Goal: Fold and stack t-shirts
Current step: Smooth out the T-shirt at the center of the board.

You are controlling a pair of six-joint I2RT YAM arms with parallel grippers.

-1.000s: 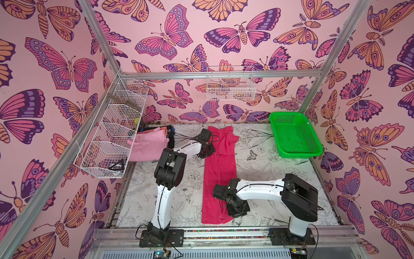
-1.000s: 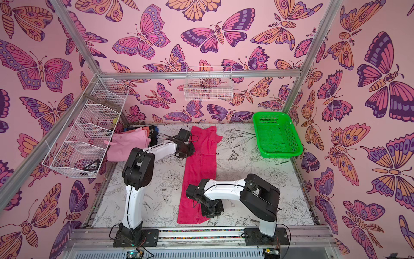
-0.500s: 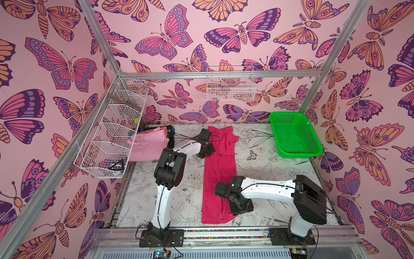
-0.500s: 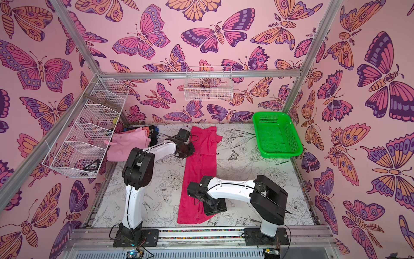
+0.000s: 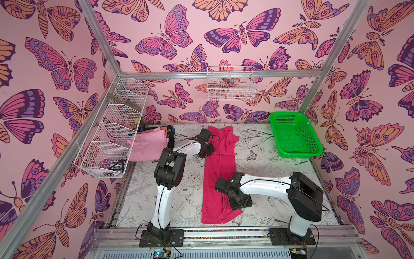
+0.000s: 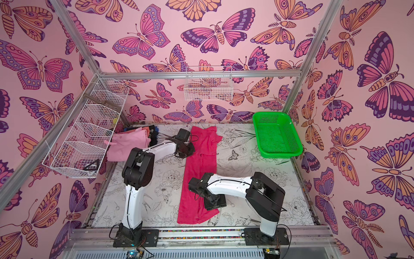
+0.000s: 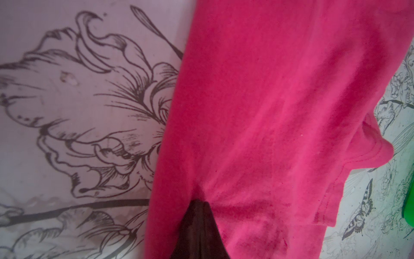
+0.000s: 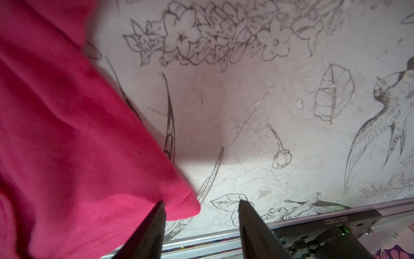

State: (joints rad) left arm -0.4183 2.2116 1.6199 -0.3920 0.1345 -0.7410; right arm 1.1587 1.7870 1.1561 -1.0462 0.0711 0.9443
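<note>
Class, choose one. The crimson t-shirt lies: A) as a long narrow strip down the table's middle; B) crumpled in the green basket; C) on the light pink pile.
A: the crimson t-shirt runs as a narrow strip from the back edge of the table toward the front.

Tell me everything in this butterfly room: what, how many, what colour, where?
crimson t-shirt: one, crimson, long folded strip down the table's middle
light pink t-shirt: one, light pink, top of pile, far left corner
other shirts: count unclear, orange and dark edges, behind the pink one
basket: one, green, far right corner
wire racks: two, white, left wall and back wall
table: one, white with black flower drawings
walls: three, pink with butterflies, around the table
left gripper: one, black, shut on the crimson t-shirt's far part
right gripper: one, black, open at the shirt's near corner
</note>
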